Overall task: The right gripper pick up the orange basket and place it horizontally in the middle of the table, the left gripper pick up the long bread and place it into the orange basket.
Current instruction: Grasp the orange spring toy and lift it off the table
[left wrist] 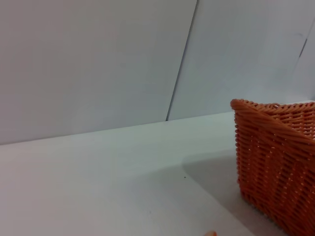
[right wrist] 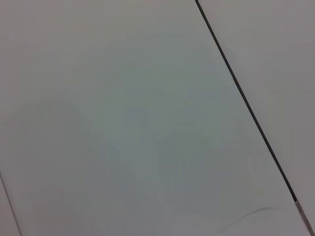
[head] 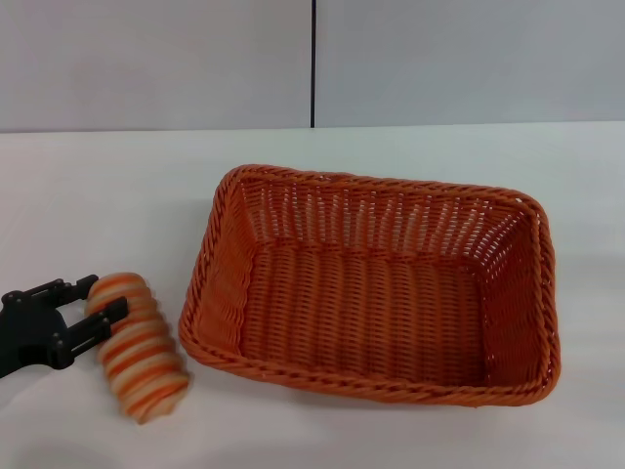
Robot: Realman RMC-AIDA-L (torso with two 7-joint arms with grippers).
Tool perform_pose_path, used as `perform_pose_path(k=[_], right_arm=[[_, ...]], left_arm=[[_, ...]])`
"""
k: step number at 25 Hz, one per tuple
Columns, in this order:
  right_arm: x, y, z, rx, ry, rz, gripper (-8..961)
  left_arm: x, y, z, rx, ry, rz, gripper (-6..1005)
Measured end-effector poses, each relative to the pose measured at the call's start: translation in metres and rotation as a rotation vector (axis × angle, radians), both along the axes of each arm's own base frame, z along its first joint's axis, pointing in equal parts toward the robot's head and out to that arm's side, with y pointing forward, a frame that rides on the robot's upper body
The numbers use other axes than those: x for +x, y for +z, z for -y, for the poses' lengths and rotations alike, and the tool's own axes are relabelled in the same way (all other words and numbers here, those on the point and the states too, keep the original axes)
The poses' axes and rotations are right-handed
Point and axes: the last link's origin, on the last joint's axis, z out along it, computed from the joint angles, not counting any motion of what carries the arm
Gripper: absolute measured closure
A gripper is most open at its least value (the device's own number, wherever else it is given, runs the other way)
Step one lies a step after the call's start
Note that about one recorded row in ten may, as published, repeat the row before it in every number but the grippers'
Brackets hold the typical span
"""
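The orange basket (head: 376, 283) stood upright on the white table (head: 98, 195), about in the middle, with its long side running across the head view. Nothing lay inside it. To the robot's left of the basket, the long bread (head: 137, 345) lay on the table, just beside the basket's near left corner but not touching it as far as could be seen. The bread was turned a little, with one end pointing toward the near edge.

The left gripper (head: 98, 301) came in from the left edge of the head view, low over the table. Its two black fingers were spread apart and stood on both sides of the far end of the bread; whether the fingers (head: 103, 318) already pressed on it could not be told. In the left wrist view a corner of the basket, the table and the grey wall panels were seen.

The right gripper was not visible; its wrist camera showed only a grey wall panel (right wrist: 123, 123) with a dark seam
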Motion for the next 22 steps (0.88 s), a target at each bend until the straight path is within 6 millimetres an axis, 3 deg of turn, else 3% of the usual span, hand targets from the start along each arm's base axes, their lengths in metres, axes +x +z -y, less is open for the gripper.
perform_pose_path(k=[22], right_arm=[[0.0001,-0.0001,-0.0021,0.006,-0.004,-0.004,470]], left_arm=[[0.0008,0.0007,-0.0008,0.000,-0.002,0.002,614]])
